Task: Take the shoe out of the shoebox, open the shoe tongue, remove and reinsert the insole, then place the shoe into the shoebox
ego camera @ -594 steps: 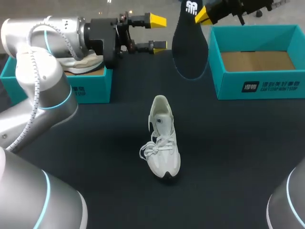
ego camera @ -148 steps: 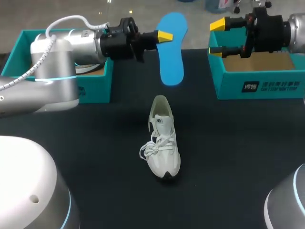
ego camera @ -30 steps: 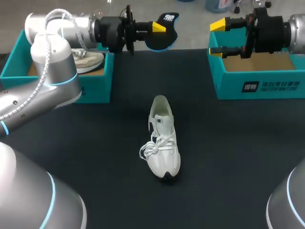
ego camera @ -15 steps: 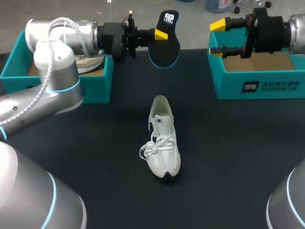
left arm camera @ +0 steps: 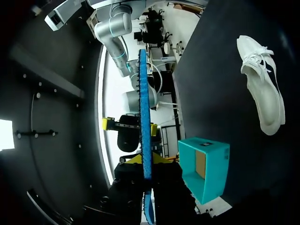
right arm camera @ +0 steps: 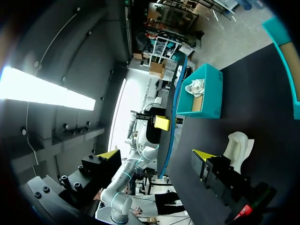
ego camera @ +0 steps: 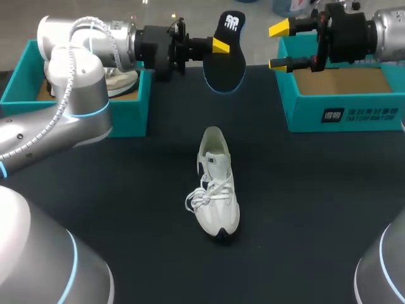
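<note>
Insole [ego camera: 226,63] edge-on, apparently pinched in left hand [ego camera: 220,45], well apart from shoe [ego camera: 217,183].

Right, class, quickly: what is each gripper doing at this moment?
Left gripper: shut on the flat black-and-blue insole.
Right gripper: open, holding nothing.

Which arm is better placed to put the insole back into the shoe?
Left, probably: the left claw is shut on the insole, holding it in the air beyond the shoe. The right claw is open and empty, by the right-hand shoebox.
</note>
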`<state>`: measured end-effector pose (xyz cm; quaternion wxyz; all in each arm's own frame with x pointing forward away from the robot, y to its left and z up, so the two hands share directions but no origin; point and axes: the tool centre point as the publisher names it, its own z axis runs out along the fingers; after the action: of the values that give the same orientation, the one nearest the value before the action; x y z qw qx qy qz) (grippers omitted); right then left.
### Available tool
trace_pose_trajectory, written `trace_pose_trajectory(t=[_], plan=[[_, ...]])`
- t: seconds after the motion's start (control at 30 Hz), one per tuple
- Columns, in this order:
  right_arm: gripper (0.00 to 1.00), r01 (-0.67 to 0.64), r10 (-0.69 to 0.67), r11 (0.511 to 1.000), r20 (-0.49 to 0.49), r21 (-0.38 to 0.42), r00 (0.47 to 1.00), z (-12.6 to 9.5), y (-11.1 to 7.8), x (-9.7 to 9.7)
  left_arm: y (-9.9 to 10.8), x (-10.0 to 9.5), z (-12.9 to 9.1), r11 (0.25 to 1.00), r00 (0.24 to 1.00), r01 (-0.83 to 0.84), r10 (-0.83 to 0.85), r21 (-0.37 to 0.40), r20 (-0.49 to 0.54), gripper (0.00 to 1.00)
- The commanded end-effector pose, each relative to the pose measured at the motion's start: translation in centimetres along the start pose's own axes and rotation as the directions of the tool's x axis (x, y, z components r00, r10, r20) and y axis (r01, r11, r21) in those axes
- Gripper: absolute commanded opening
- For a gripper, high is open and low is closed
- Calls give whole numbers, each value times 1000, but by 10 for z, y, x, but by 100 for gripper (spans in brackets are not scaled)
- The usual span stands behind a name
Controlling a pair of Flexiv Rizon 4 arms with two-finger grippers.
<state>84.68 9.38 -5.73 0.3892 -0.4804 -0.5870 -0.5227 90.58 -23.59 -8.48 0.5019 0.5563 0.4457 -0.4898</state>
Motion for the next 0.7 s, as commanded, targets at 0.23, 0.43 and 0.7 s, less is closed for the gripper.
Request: trace_pose_trajectory(t=[0.23,0.43,0.7], plan=[[68,-45,44,997,11,59,999,23,12,-4,6,0,23,999,997,-32,34,-35,62,0],[48,-72,71,995,21,72,997,31,11,-5,7,-1,27,997,995,-53,57,-61,77,0],[44,-85,84,992,24,90,996,39,11,-8,11,-6,29,992,990,-79,90,-99,105,0]])
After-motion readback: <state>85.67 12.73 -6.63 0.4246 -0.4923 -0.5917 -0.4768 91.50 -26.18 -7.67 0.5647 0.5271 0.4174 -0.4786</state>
